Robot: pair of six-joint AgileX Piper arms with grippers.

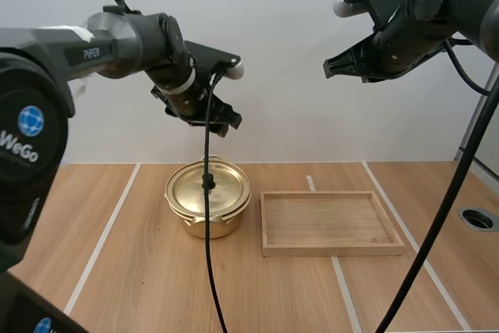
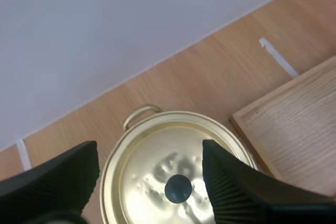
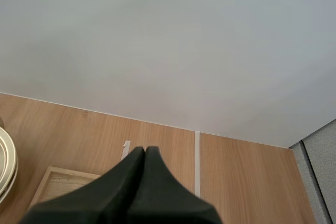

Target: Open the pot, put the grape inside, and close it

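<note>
A gold pot (image 1: 204, 220) stands on the wooden table with its gold lid (image 1: 210, 189) on it. The lid's black knob (image 2: 178, 188) sits at its centre. My left gripper (image 1: 214, 120) hangs in the air above the pot and a little behind it. It is open, and in the left wrist view the lid (image 2: 157, 166) lies below my left gripper (image 2: 149, 150), between the two spread fingers. My right gripper (image 1: 329, 68) is high over the far side of the table, beyond the tray. In its wrist view my right gripper (image 3: 144, 151) is shut on nothing, one dark wedge.
A shallow wooden tray (image 1: 331, 249) lies just right of the pot with nothing in it; its corner (image 3: 58, 178) shows beside the right fingers. White tape lines (image 1: 101, 239) cross the table. A round dark hole (image 1: 477, 218) sits near the right edge.
</note>
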